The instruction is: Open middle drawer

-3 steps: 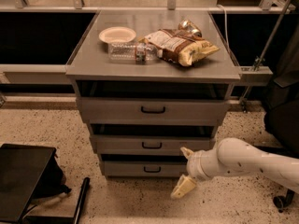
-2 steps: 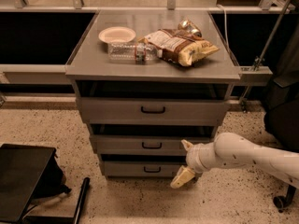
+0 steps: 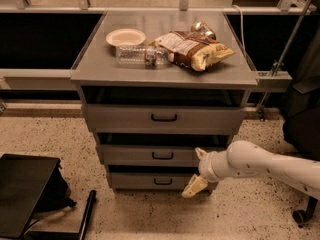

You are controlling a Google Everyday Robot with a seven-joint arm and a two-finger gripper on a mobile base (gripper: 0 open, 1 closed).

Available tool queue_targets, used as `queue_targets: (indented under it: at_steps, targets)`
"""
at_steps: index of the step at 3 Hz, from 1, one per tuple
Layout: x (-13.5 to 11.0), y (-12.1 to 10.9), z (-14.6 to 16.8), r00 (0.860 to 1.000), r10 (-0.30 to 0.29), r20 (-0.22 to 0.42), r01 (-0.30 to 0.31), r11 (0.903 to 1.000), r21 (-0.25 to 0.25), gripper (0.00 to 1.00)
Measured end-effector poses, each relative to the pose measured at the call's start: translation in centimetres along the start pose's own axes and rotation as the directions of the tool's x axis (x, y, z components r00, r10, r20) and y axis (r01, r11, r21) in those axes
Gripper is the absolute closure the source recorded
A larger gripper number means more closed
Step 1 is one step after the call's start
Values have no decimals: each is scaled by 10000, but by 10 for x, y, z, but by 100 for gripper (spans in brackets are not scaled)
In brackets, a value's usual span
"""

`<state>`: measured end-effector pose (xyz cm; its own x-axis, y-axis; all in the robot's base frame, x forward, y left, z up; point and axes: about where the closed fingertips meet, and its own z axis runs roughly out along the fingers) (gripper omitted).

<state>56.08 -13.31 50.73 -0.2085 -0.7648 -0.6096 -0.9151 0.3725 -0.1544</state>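
A grey metal cabinet has three drawers stacked. The middle drawer [image 3: 145, 155] has a flat grey front and a small black bar handle [image 3: 162, 156] at its centre. It sits between a taller top drawer [image 3: 125, 118] and a narrower bottom drawer [image 3: 140, 181]. My gripper [image 3: 197, 170] is on a white arm coming from the right. It is open, with one cream finger [image 3: 200, 153] up by the middle drawer's right end and the other down by the bottom drawer. It is right of the handle and holds nothing.
On the cabinet top [image 3: 100, 64] lie a small paper bowl [image 3: 125, 36], a clear plastic bottle [image 3: 140, 55], a chip bag [image 3: 192, 49] and a can [image 3: 202, 29]. A black case [image 3: 25, 191] lies on the speckled floor at left. A dark chair [image 3: 302, 114] stands at right.
My gripper has moved left, closer to the right end of the middle drawer. The drawers have not moved.
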Motion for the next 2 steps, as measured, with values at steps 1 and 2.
queue_targets:
  at_steps: [1,2]
  targets:
    - [24,-42,17,9980,566,-294,-552,9974,463,0]
    - [24,-42,17,9980,566,-293,-552,9974,463,0]
